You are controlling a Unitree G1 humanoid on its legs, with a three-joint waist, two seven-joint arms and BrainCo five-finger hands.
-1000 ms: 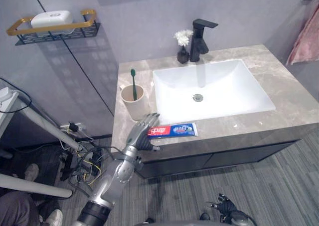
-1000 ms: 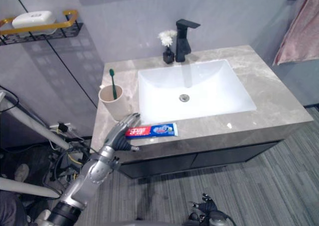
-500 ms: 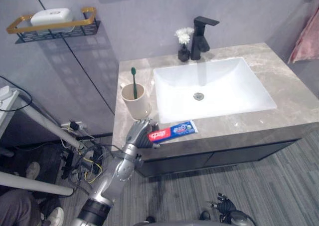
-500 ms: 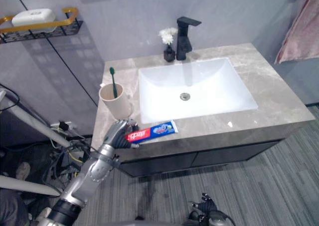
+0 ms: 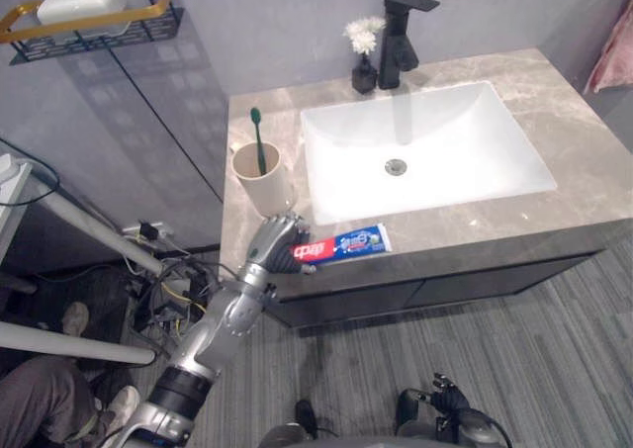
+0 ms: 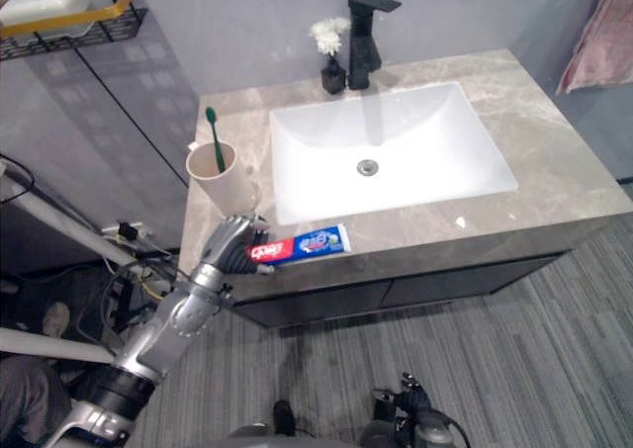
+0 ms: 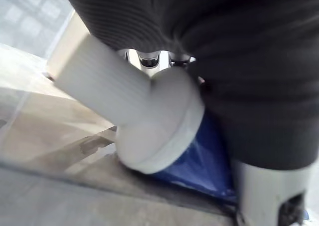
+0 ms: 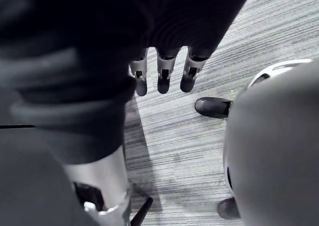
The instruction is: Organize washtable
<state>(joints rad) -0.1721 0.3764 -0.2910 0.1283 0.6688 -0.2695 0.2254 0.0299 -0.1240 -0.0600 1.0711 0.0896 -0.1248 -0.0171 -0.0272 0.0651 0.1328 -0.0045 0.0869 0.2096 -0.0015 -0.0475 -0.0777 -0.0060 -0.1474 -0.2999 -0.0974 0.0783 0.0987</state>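
Toothpaste tube point(image 5: 348, 241) along the counter point(image 5: 495, 223) front edge, cap end inside the curled left hand point(image 5: 277, 253); right hand point(image 8: 162, 76) slack-fingered

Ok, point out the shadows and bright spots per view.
Left eye view: the wall rack throws a lattice shadow on the wall below it, and the faucet a faint grey streak into the sink. Right eye view: the sink's white basin glares brightest. Left wrist view: the toothpaste tube lies shaded under the left hand.

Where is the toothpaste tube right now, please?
Left eye view: the toothpaste tube lies front left on the countertop, before the sink, its cap end in the left hand beside the cup.
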